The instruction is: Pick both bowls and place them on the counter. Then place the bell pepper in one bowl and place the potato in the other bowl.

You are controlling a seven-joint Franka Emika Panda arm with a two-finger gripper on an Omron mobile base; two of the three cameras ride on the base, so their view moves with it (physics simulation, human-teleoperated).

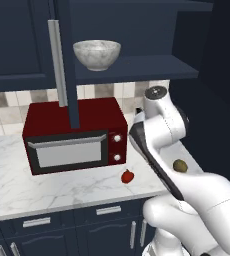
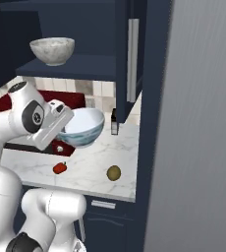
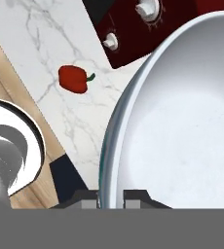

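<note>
Above marble counter (image 2: 93, 165), hand (image 3: 110, 197) grips blue-patterned bowl (image 2: 83, 127) rim.

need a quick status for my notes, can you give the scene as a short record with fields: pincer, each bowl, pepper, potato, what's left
pincer: shut on the rim of the blue-patterned bowl
blue-patterned bowl: held in the air above the counter, to the right of the red microwave
marbled bowl: upright on the open cabinet shelf
bell pepper: lying on the counter, near the microwave's front corner
potato: on the counter, apart from the pepper
left: neither bowl on the counter yet; both vegetables unbowled
</note>
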